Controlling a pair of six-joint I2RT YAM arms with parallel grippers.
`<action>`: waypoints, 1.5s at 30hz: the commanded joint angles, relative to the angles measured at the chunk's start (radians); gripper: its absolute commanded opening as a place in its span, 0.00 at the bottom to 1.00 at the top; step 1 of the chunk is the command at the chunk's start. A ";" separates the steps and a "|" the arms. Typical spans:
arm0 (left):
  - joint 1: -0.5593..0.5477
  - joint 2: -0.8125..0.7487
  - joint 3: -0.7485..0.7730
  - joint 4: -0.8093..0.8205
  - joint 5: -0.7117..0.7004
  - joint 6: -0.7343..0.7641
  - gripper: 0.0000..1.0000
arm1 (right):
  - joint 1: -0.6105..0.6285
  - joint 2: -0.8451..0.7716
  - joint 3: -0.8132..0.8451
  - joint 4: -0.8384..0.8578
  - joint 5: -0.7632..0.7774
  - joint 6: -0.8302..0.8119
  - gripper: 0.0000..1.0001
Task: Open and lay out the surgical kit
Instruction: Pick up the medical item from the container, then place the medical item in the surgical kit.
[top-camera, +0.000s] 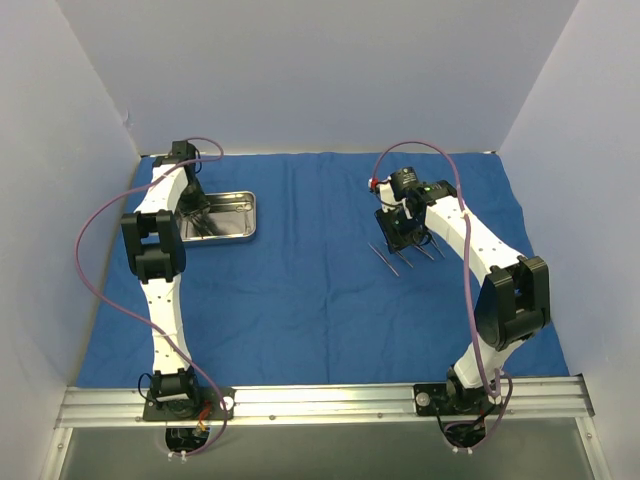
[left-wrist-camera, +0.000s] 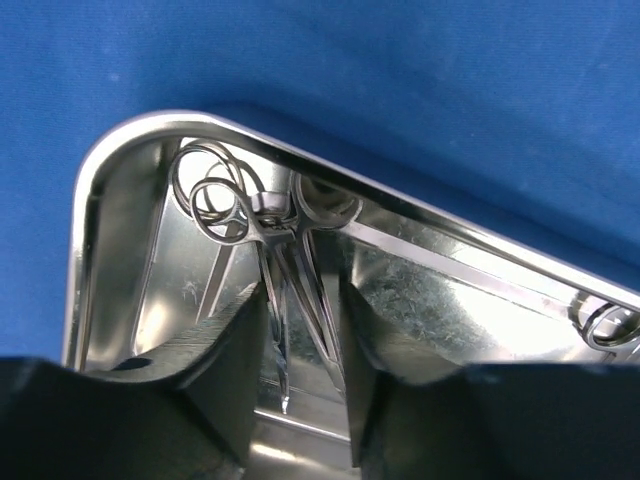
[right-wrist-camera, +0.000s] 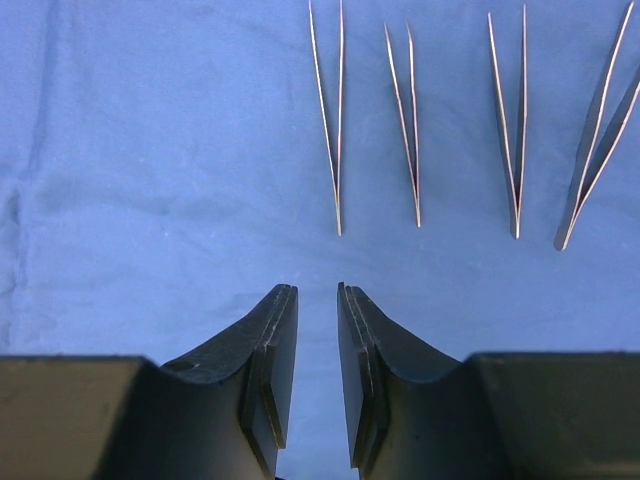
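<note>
Left gripper (left-wrist-camera: 300, 292) fingers (left-wrist-camera: 225, 350) are held apart astride the light, stiff, slippery scissors (left-wrist-camera: 268, 228), judged best taken at the shanks.

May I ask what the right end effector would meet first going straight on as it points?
Probably the leftmost tweezers, almost straight ahead of the right end effector; it may touch the blue cloth first, depth unclear.

Bright even light, soft shadows, glare on steel tray (left-wrist-camera: 450, 225), foreground slightly blurred
</note>
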 joint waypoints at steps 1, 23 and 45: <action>0.007 0.054 0.021 -0.015 -0.004 0.013 0.42 | -0.004 -0.063 -0.016 -0.039 -0.006 0.011 0.24; 0.029 -0.315 -0.104 0.040 0.180 0.028 0.02 | 0.013 -0.030 0.037 0.003 -0.038 0.001 0.22; -0.479 -0.739 -0.481 0.198 0.588 0.346 0.02 | -0.010 -0.144 0.008 0.351 -0.570 0.213 0.26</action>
